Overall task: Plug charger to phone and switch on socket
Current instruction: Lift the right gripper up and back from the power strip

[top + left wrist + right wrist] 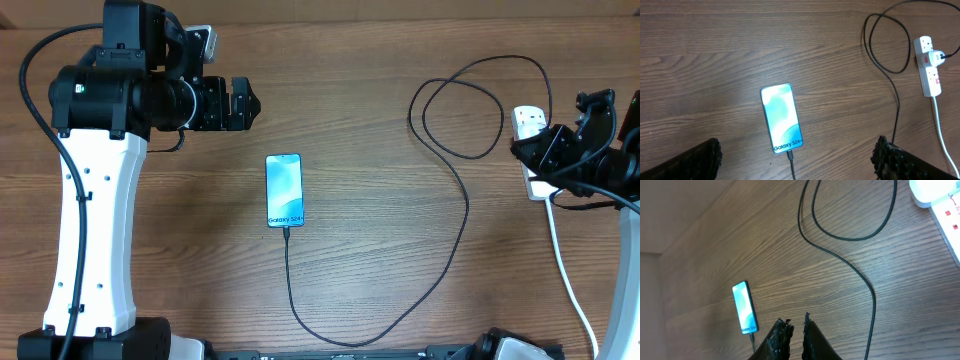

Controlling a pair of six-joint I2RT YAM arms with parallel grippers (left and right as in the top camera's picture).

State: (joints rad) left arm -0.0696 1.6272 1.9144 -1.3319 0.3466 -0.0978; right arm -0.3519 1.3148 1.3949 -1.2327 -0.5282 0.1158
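Phone (284,190) lit in the middle of the table (380,300), both my claws holding nothing.

Overhead: the charger (467,210) meets the phone's lower end, then swings wide and loops towards the socket (529,121) at the right edge, under my right arm. My left claw (248,102) hangs up-left of the phone. Left wrist: fingers spread wide apart, with the phone on the wood between them. Right wrist: my right claw (796,327) is all but closed, just a slim gap, and the socket peeks in at the top-right corner.

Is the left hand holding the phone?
No, the phone lies flat on the table, apart from the open left hand.
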